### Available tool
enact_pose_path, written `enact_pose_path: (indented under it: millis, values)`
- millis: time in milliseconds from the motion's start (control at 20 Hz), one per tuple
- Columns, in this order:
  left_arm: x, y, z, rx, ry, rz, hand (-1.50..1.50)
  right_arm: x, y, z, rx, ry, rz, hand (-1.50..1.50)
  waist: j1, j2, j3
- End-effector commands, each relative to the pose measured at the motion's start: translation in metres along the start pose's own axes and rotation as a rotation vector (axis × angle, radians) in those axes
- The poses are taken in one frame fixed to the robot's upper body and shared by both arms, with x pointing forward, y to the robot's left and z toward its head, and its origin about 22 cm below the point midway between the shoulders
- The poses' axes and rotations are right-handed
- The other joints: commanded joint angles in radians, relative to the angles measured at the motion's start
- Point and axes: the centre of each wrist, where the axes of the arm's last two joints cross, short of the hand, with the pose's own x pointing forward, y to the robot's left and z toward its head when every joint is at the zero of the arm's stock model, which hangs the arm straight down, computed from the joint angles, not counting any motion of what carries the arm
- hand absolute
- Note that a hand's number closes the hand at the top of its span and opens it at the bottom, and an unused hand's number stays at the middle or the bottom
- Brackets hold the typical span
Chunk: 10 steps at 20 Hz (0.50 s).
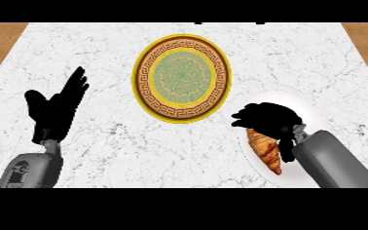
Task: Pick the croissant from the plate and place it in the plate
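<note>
Nearest my camera is the grey right forearm, rising from the lower right edge to my right hand, a black hand poised over the plain white plate by the marble counter's right side. Its fingers are stretched out to the left, past the upper end of the golden-brown croissant, which lies on that white plate, its lower end plainly showing. Whether the fingers touch the pastry I cannot tell — the hand hides the contact.

My left hand rests near the left edge, fingers straight and apart, holding nothing.

I judge this to be the pick step: croissant not yet lifted, the round yellow plate with a green centre and brown key-pattern rim bare and waiting further back, toward the middle, well apart from the white one.

Next I need a sure hold on the pastry, then a lift clear of the white rim and a carry up and leftward — setting it down inside the patterned rim.
</note>
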Motion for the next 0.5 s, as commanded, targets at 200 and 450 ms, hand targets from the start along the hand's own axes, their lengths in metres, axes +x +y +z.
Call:
enact_pose_path:
  millis: [200, 450]
  values:
    - [-0.013, -0.008, 0.005, -0.005, -0.001, -0.004, 0.0, -0.002, 0.006, -0.008, 0.05, -0.115, 0.051, 1.5, 0.0, 0.002, 0.001]
    - [-0.002, -0.013, 0.008, 0.008, 0.001, -0.001, 0.0, 0.007, 0.025, -0.012, 0.042, -0.105, -0.001, 1.5, 0.0, 0.0, 0.001]
